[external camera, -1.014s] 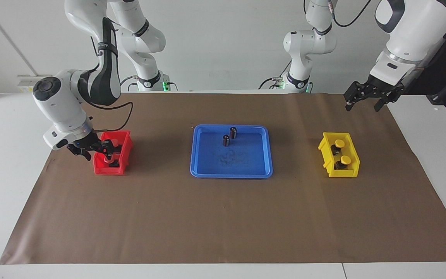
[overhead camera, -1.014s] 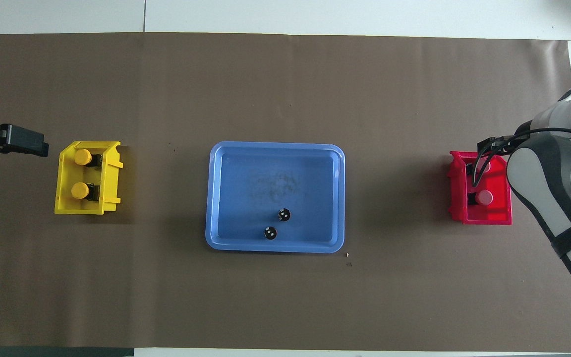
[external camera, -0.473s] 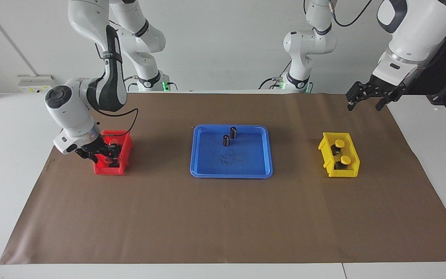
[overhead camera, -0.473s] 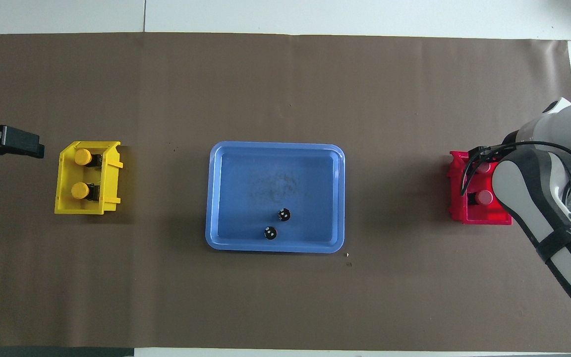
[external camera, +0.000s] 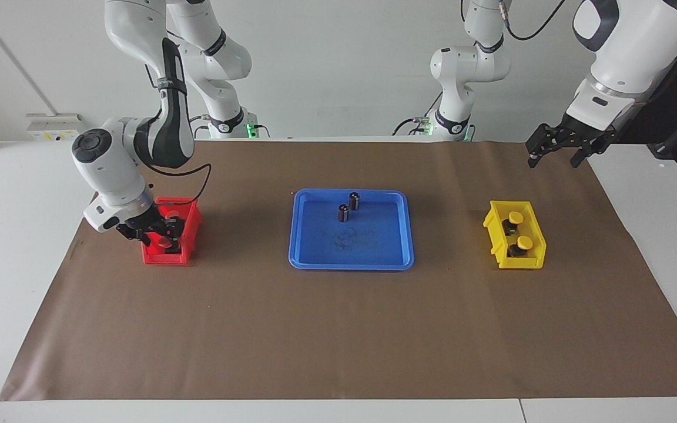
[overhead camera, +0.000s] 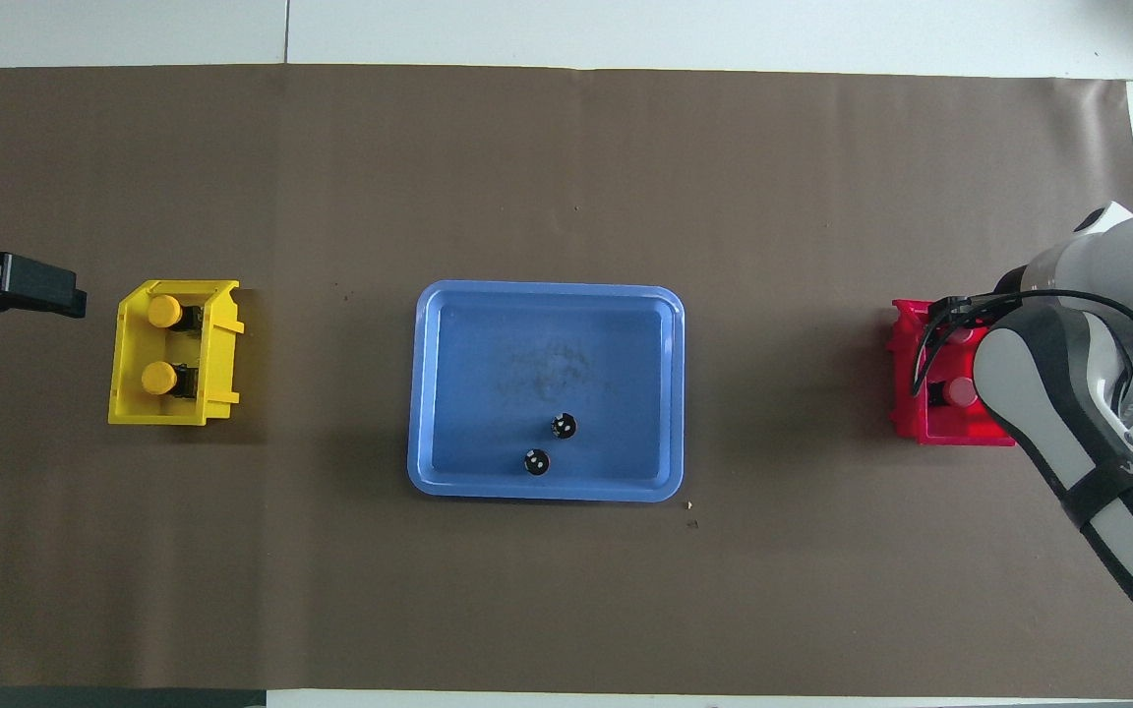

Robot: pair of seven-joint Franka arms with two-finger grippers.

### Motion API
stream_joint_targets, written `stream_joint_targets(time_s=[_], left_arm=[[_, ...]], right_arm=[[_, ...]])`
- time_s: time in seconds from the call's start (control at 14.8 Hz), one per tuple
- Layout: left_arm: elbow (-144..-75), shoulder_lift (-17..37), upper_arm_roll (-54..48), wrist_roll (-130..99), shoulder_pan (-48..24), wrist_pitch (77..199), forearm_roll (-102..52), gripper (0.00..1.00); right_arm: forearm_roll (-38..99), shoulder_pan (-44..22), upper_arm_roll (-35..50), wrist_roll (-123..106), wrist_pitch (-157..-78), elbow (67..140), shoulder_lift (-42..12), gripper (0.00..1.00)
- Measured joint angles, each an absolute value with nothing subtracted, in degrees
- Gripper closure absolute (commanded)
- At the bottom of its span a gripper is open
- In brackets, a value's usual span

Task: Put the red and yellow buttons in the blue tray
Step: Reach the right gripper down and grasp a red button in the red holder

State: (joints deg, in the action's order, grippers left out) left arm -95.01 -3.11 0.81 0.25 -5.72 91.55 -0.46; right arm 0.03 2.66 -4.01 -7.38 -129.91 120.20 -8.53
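The blue tray [external camera: 350, 265] [overhead camera: 547, 492] lies mid-table. Two yellow buttons [external camera: 515, 218] [external camera: 525, 241] [overhead camera: 163, 311] [overhead camera: 158, 378] sit in the yellow bin [external camera: 515, 262] [overhead camera: 124, 393]. My right gripper [external camera: 161, 235] is down inside the red bin [external camera: 191, 220] [overhead camera: 906, 423], around the red button [external camera: 166, 240] that lies farther from the robots. The other red button [overhead camera: 960, 391] sits nearer in the same bin, partly under my right arm. My left gripper [external camera: 556, 154] [overhead camera: 45, 287] hangs open and empty in the air, over the paper's edge at the left arm's end, beside the yellow bin.
Two small dark capless cylinders [external camera: 354, 201] [external camera: 343, 212] [overhead camera: 564, 426] [overhead camera: 536, 461] stand in the tray, on its side nearer the robots. Brown paper covers the table. The red bin is at the right arm's end, the yellow bin at the left arm's end.
My right arm's wrist has swung in over the red bin while its gripper came down into it. My left gripper has barely moved. Bins, tray and buttons keep their places.
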Motion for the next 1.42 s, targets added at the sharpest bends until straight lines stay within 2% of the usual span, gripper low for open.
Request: stream_joint_targets(time_s=[0.88, 1.01, 1.28, 1.42], left_arm=[[-95.23, -3.20, 0.81, 0.25, -5.69, 91.55, -0.46, 0.00], [-95.23, -3.20, 0.81, 0.25, -5.69, 91.55, -0.46, 0.00], [-95.23, -3.20, 0.81, 0.25, -5.69, 91.55, -0.46, 0.00], [-95.24, -3.20, 0.81, 0.25, -5.69, 91.55, -0.46, 0.00]], right_arm=[[0.03, 2.64, -4.01, -7.38, -130.87, 121.15, -8.16, 0.42], [0.03, 2.63, -4.00, -7.38, -131.41, 121.58, -8.13, 0.52], [0.03, 2.61, -3.87, -7.38, -131.75, 121.94, -8.07, 0.87], [0.03, 2.61, -3.86, -7.43, -131.75, 121.91, -8.02, 0.89]])
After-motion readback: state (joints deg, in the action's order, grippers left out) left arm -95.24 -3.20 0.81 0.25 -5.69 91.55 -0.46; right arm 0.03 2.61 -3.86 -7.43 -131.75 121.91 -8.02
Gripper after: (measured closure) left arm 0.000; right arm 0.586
